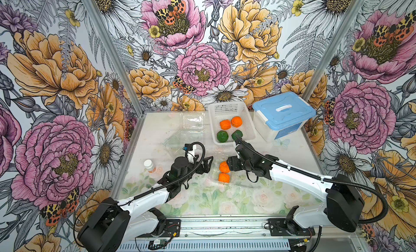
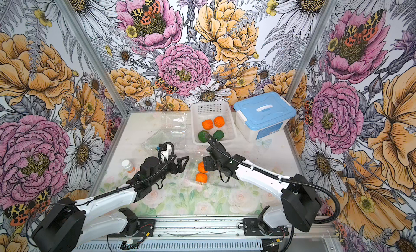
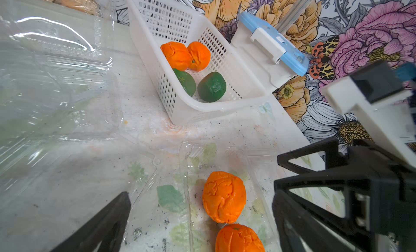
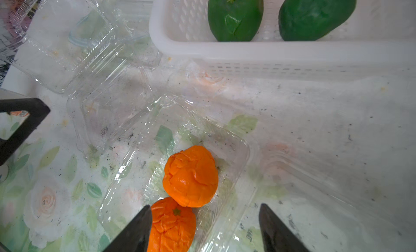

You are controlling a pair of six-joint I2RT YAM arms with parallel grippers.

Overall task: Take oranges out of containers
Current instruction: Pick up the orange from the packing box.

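Two oranges [image 4: 190, 176] in open clamshell [image 4: 245, 148], right jaws parted, both above the oranges, nothing gripped, left jaws wide, empty, bare worktop [image 4: 315, 118] alongside.

Two oranges [image 1: 225, 124] and two green fruits in basket [image 1: 211, 118], two oranges in container [image 4: 227, 145] before it

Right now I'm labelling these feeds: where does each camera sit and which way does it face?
Top views: high over the near edge, looking down across the table at the back wall; left arm and right arm show.
Left wrist: on the left arm, facing past the left fingers to two oranges in an open container, basket beyond.
Right wrist: on the right arm, looking down past the right fingers at those oranges.
Shared: both wrist views hold the oranges and basket.
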